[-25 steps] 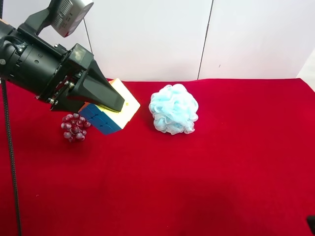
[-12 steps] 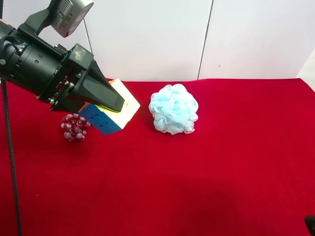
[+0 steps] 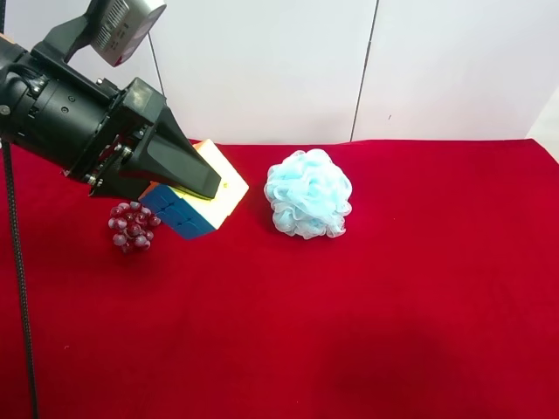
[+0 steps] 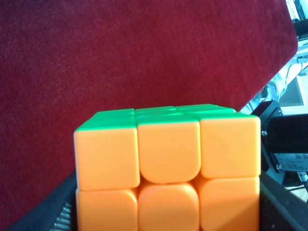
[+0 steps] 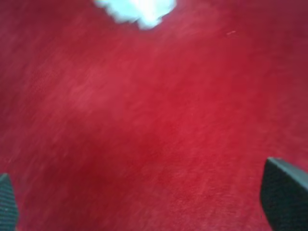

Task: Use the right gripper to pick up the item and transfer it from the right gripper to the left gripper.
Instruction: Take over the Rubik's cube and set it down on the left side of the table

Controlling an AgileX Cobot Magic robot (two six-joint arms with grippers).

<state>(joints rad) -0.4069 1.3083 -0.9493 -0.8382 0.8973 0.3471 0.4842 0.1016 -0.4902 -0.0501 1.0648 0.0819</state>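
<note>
A multicoloured puzzle cube (image 3: pixel 188 216) is held above the red cloth by the black left gripper (image 3: pixel 203 185), on the arm at the exterior high view's left. The left wrist view shows the cube's orange face (image 4: pixel 168 168) filling the space between the two fingers, with a green face on top. The left gripper is shut on the cube. The right gripper (image 5: pixel 147 199) does not show in the exterior high view. In its wrist view its two dark fingertips (image 5: pixel 284 192) stand wide apart over bare red cloth, open and empty.
A pale blue bath pouf (image 3: pixel 307 194) lies on the red cloth (image 3: pixel 367 305) right of the cube; its edge shows in the right wrist view (image 5: pixel 137 9). A small bunch of purple grapes (image 3: pixel 132 225) lies under the left arm. A white wall stands behind.
The small dark piece at the exterior high view's lower right corner has slid out of view. The left arm and the cube have not moved.
</note>
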